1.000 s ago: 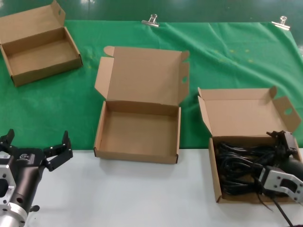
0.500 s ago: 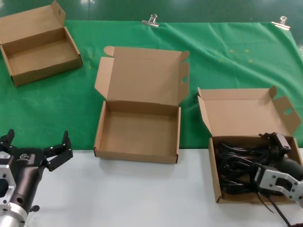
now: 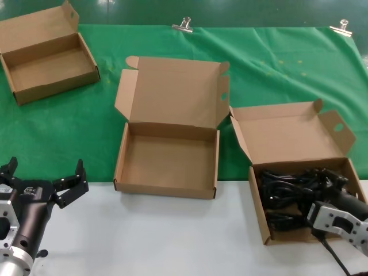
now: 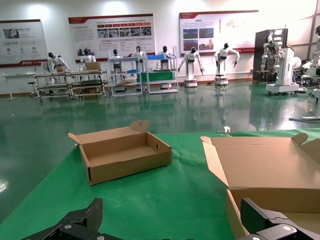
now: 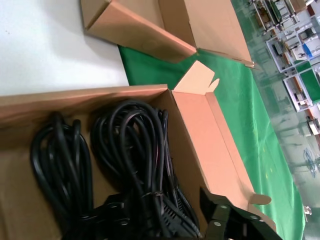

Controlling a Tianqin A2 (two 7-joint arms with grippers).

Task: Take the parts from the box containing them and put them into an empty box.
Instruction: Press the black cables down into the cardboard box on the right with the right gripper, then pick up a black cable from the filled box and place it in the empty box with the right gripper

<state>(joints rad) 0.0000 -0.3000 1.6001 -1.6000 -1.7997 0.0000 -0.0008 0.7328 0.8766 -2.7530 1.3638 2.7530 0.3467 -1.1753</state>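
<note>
With the right claw [image 3: 332, 185] low inside the cord box [image 3: 260, 214] at lower right, its finger state indiscernible, pinch one coiled cord [image 5: 137, 150] at mid-bundle and lift straight; left claw [image 3: 43, 179] idles spread at lower left.

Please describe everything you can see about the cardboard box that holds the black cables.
The box with the cords is brown corrugated cardboard, a rectangular tray with its wide lid open and leaning back, two corner flaps splayed, one pierced by an oval hole. It sits at the robot's right, its tray on the white table and its lid over the green cloth. Coiled black power cords fill the tray. The right gripper is down inside, among the cords.
</note>
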